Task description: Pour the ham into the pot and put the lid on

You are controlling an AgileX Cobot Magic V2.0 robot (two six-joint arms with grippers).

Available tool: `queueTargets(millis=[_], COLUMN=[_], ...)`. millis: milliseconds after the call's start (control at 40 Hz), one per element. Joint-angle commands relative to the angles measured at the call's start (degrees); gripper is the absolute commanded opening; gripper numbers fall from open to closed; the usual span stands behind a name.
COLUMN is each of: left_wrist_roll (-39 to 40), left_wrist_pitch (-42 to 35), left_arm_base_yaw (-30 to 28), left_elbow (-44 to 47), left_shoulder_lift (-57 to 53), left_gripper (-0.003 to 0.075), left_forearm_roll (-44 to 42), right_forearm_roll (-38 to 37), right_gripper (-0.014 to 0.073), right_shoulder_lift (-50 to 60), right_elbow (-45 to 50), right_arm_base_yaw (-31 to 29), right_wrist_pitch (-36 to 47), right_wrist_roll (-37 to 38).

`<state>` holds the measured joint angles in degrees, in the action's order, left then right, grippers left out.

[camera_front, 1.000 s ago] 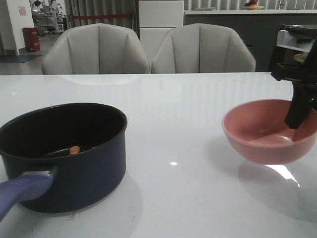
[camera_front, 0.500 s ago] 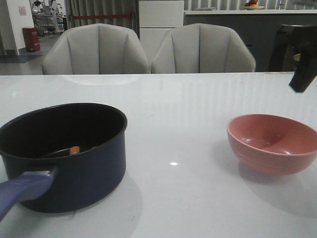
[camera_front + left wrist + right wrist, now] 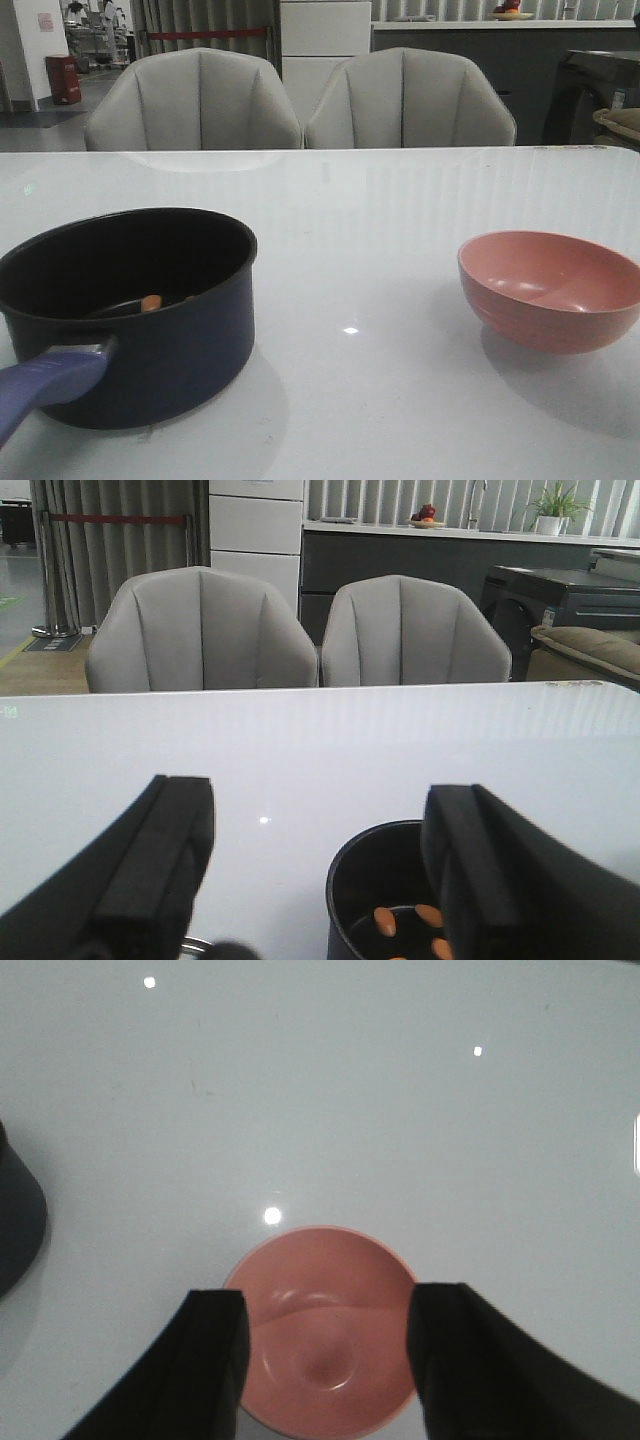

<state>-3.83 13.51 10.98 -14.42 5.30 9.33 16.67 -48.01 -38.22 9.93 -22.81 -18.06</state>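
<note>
From my seat, neither arm shows in the front view. My right gripper [image 3: 325,1360] hangs above the pink bowl [image 3: 553,288], looking down into it at a slant, fingers spread wide and holding nothing. My left gripper [image 3: 315,870] points level over the table [image 3: 370,230], fingers also wide apart and empty, with the pot [image 3: 385,890] just beyond them. The pot [image 3: 130,310] sits on the table's left side, dark blue with a black inside and a purple-blue handle [image 3: 45,385]. Orange-pink ham [image 3: 385,920] pieces lie on its bottom. The bowl is well apart, to the right. I can read no writing.
</note>
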Motion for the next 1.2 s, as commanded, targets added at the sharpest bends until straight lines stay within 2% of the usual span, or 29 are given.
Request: queueTargets(millis=[0, 100, 275, 425, 550, 725, 800, 950, 1175], left_wrist_roll=[0.03, 0.03, 0.03, 0.03, 0.03, 0.67, 1.73, 9.79, 11.74], left_wrist_pitch=[-4.49, -4.35, -3.86, -1.29, 4.08, 11.15, 14.24, 20.58, 31.23], left_arm_base_yaw=[0.41, 0.41, 0.41, 0.41, -0.49, -2.3, -3.43, -7.72, -14.95], left_elbow=[-1.54, -1.54, -1.54, -2.22, -5.3, -13.33, -16.76, -22.27, -31.16], left_shoulder_lift=[0.57, 0.57, 0.57, 1.28, 4.94, 14.01, 17.95, 26.45, 41.04], left_gripper=[0.048, 0.048, 0.048, 0.048, 0.0498, 0.062, 0.0649, 0.0651, 0.0651], left_forearm_roll=[0.4, 0.4, 0.4, 0.4, 0.01, -1.73, -1.73, -3.57, -2.54], right_forearm_roll=[0.72, 0.72, 0.72, 0.72, 0.72, 0.72, 0.72, 0.72, 0.72], right_gripper=[0.0461, 0.0391, 0.0125, 0.0146, 0.0146, 0.0145, 0.0145, 0.0145, 0.0145], right_shoulder_lift=[8.04, 16.38, 29.31, 35.02, 35.73, 35.68, 35.68, 35.68, 35.68], right_elbow=[4.19, 9.69, 17.29, 22.34, 25.28, 27.68, 28.0, 28.0, 28.0], right_arm_base_yaw=[1.22, 1.61, 1.68, 1.68, 1.68, 1.68, 1.68, 1.68, 1.68], right_wrist_pitch=[8.22, 11.63, 15.36, 15.02, 15.02, 14.0, 13.21, 12.46, 12.46], right_wrist_roll=[-0.38, -0.37, -0.37, -0.37, -0.37, -0.37, -0.37, -0.37, -0.37])
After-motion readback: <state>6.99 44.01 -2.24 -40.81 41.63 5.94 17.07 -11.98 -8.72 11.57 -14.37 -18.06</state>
